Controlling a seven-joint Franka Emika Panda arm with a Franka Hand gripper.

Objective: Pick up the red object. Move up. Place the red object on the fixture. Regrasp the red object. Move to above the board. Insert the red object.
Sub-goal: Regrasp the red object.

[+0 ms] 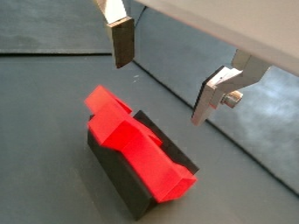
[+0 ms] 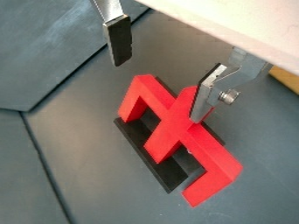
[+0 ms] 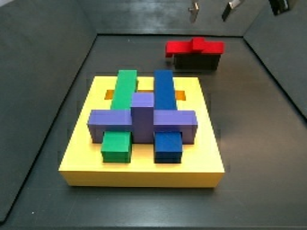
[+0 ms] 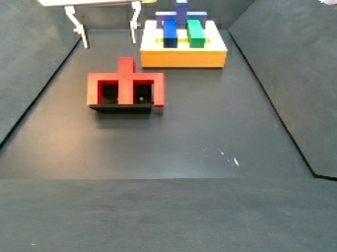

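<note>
Red object (image 4: 125, 87): rests on the fixture (image 4: 126, 106), released, in mid-floor. Gripper (image 4: 108, 24): raised clear at about 11 o'clock of it, fingers (image 1: 119, 42) spread and empty. Board (image 4: 184, 51): farther back, at about 1 o'clock of the fixture. Risk, judged: an off-centre regrasp could tilt or drag the piece off its perch, spoiling insertion. Markings: none legible.

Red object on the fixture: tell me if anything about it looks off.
Nothing looks damaged. The red object lies on the fixture, overhanging its edges in both wrist views. The gripper hangs open above it, holding nothing.
</note>
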